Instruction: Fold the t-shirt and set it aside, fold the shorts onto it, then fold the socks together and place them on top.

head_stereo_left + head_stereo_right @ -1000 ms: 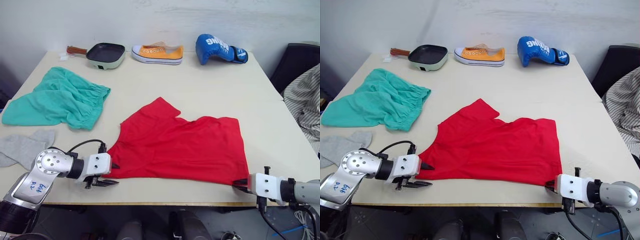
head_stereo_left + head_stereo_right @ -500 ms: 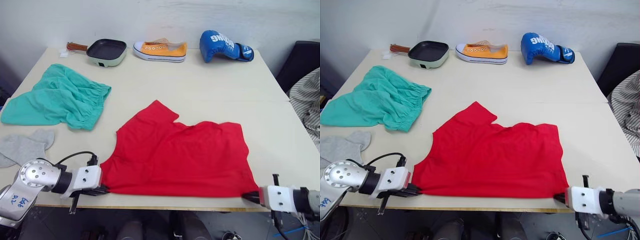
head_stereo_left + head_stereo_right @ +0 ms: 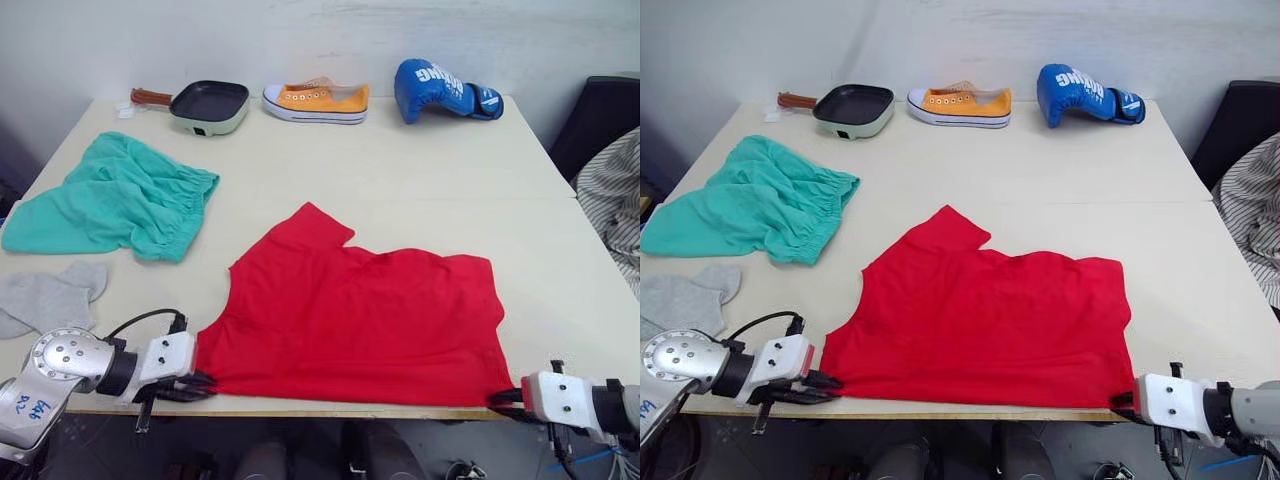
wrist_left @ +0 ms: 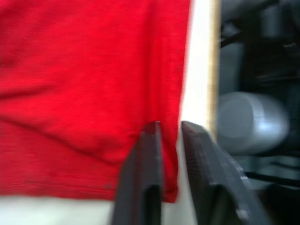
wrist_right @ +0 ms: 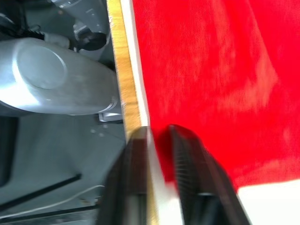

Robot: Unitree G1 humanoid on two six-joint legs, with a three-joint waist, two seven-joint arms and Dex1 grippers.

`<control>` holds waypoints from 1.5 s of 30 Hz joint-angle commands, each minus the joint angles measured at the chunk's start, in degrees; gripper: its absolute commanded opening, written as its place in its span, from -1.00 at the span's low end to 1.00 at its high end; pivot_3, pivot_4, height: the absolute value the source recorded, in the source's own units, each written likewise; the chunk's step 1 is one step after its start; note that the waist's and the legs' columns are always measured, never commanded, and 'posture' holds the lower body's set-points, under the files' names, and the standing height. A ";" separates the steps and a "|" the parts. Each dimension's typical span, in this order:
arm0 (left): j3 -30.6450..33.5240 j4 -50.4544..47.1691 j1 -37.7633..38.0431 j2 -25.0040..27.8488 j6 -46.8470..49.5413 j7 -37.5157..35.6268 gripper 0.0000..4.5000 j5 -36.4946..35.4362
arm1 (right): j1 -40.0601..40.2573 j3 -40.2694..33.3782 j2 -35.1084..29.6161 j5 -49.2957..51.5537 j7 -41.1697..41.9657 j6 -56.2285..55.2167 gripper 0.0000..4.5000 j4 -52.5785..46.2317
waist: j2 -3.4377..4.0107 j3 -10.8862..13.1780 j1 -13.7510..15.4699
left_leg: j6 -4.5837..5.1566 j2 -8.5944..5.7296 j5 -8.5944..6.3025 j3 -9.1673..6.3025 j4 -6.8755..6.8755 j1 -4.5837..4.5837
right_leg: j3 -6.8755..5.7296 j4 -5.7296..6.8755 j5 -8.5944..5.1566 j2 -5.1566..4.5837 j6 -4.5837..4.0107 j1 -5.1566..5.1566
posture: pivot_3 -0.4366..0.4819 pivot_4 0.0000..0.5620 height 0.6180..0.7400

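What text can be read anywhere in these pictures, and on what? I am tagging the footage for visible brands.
White lettering on the blue boxing glove: "BOXING".
Blue handwritten marks on the left arm's round silver joint: not legible.
No print on the red t-shirt, teal shorts, grey socks or orange sneaker.

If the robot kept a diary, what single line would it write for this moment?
step: t-shirt fold, under way | left tool: shut on t-shirt near-left corner | right tool: shut on near-right corner | shorts, socks: untouched
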 commanded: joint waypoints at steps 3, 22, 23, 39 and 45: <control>6.39 0.30 -0.82 4.50 12.47 -9.59 0.12 -13.77 | 1.37 -7.25 -2.06 11.44 7.15 10.85 0.17 -6.10 | -0.12 0.21 -0.22 | -0.06 0.02 0.03 -0.02 0.07 -0.03 | -0.02 0.03 0.00 0.02 0.00 -0.18 | -0.05 -0.47 1.00; -7.00 64.71 -71.14 -30.68 6.96 20.97 0.98 3.83 | -58.68 10.99 9.97 15.67 -17.37 39.59 1.00 30.90 | -0.51 0.51 0.21 | -0.07 -0.18 0.39 0.03 2.31 -2.59 | -0.05 0.85 0.64 -0.14 0.54 -2.06 | -0.05 -0.47 1.00; -7.52 67.74 -72.96 -31.99 5.44 20.72 0.98 4.92 | -60.66 11.76 10.38 14.91 -18.05 40.52 1.00 33.15 | -0.49 0.50 0.06 | -0.06 -0.18 0.39 0.09 2.32 -2.76 | -0.05 0.89 0.65 -0.15 0.55 -2.26 | -0.05 -0.47 1.00; -6.54 89.45 -82.44 -40.53 -4.70 24.64 1.00 15.00 | -65.07 17.88 12.53 5.81 -18.19 42.61 0.72 41.53 | -0.51 0.49 0.20 | -0.06 -0.32 0.39 0.19 3.35 -4.07 | -0.04 1.91 0.68 -0.35 0.60 -3.66 | -0.05 -0.47 1.00; -5.50 90.60 -82.58 -41.47 -5.10 25.04 0.47 16.33 | -63.60 17.50 12.94 5.94 -16.70 42.24 -0.19 39.65 | -0.53 0.48 0.17 | -0.06 -0.34 0.39 0.17 3.41 -4.06 | -0.05 1.99 0.68 -0.35 0.59 -3.66 | -0.05 -0.47 1.00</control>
